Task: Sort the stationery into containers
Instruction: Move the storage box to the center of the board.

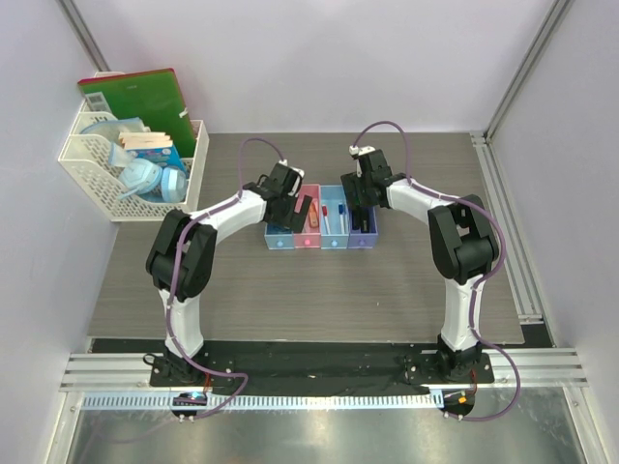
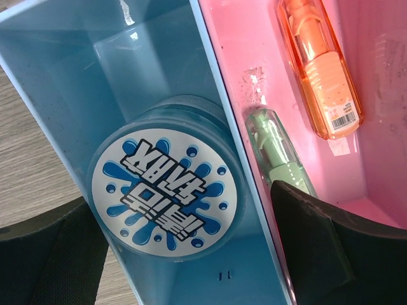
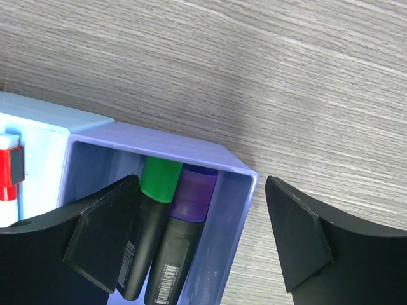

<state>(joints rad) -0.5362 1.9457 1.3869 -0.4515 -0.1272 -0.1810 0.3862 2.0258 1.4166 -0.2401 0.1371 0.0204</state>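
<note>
Four joined bins stand mid-table: blue, pink, light blue, purple. My left gripper hangs open over the blue bin. The round blue tape roll lies free in that bin between the fingers. The orange highlighter and pale green pen lie in the pink bin. My right gripper is open and empty over the purple bin, which holds the green-black and purple-black highlighters. A red-capped marker lies in the light blue bin.
A white lattice basket with masks, papers and a green folder stands at the back left. Metal frame rails run along the table's right side. Wood-grain tabletop lies beyond the purple bin.
</note>
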